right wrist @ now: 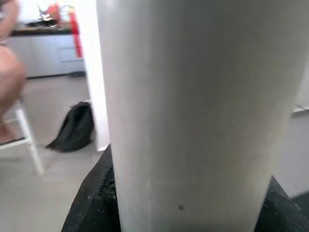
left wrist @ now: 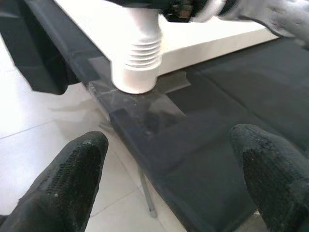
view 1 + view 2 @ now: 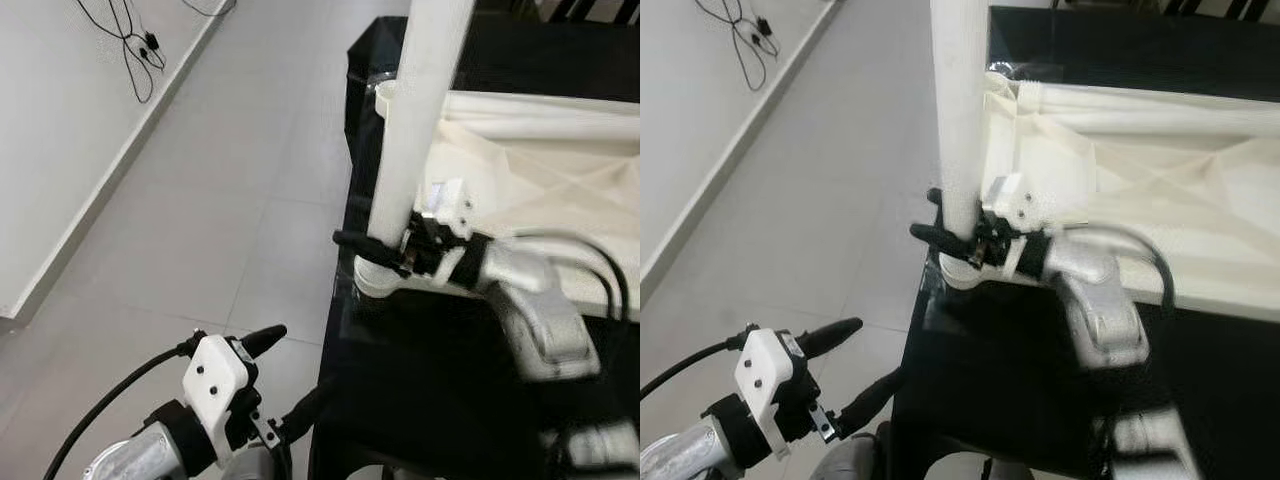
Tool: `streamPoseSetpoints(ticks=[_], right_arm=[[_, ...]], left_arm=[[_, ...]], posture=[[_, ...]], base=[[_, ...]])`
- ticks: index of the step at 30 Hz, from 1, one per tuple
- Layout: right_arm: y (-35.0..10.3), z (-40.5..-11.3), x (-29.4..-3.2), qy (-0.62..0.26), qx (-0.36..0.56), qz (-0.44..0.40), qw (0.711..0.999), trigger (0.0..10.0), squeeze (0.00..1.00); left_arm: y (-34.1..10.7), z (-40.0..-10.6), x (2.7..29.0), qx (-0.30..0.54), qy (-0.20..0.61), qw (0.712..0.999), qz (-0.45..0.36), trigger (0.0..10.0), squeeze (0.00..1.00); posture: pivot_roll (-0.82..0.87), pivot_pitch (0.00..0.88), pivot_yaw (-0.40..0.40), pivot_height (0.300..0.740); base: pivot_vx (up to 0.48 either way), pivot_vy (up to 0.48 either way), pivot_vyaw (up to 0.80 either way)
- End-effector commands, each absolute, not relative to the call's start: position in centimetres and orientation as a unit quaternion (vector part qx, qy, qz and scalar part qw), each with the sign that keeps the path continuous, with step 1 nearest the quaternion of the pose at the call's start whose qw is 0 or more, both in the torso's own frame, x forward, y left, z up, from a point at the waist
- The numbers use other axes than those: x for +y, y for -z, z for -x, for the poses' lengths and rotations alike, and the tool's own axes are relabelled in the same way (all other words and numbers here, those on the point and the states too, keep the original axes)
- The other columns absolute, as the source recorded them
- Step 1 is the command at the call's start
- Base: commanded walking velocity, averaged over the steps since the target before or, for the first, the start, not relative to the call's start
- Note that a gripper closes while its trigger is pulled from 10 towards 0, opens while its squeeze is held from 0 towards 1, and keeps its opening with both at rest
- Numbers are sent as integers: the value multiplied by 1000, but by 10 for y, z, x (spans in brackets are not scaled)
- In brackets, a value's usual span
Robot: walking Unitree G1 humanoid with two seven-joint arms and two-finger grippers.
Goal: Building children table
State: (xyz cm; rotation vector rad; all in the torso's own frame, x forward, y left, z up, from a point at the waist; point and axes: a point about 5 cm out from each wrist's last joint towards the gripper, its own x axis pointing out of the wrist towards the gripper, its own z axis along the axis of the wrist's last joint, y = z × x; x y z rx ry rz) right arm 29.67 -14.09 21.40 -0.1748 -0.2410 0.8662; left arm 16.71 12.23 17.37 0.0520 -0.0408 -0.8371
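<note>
One white leg [image 3: 415,120] stands upright at the near left corner of the inverted tabletop [image 3: 540,170] on the black surface [image 3: 430,400], pinched by the right claw [image 3: 385,250], seemingly mid-screwing; next likely another twist, while the left claw [image 3: 262,385] hovers spread.

Both eye views look down from the head, left eye set a touch further left, sharing the white leg [image 3: 420,120] standing at the black table's [image 3: 420,400] corner, the floor [image 3: 230,190] and both arms. The left wrist view peers along its fingers [image 2: 72,179] from off the table edge, near the leg's ribbed base [image 2: 141,63]. The right wrist view sits hard against the leg, facing across the room past it to a dark bag [image 1: 75,128].
</note>
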Motion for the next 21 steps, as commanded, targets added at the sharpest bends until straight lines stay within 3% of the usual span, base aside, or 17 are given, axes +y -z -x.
streamPoseSetpoints(ticks=[1,2,4,6,15,21], right_arm=[[-168,-287,-170,-258,-11,78,963,10000,0],[-168,-287,-170,-258,-11,78,963,10000,0],[-158,-267,-187,-149,-26,97,984,10000,0],[-155,-263,-192,-128,-28,117,984,10000,0],[-148,-263,-193,-81,-13,150,985,10000,0],[-155,-274,-175,-104,-1,129,986,10000,0]], left_arm=[[-169,-166,125,-4,408,913,-27,10000,0],[-169,-166,125,-4,408,913,-27,10000,0],[-169,-167,128,-2,408,912,-29,10000,0],[-168,-168,129,0,409,912,-32,10000,0],[-168,-172,135,2,409,912,-40,10000,0],[-168,-180,138,-2,399,916,-40,10000,0]], posture=[[13,330,39,740],[13,330,39,740],[17,323,59,740],[19,320,64,740],[34,295,82,740],[32,275,82,740]], base=[[0,0,0],[0,0,0],[0,0,0],[0,0,0],[0,0,0],[0,0,0]])
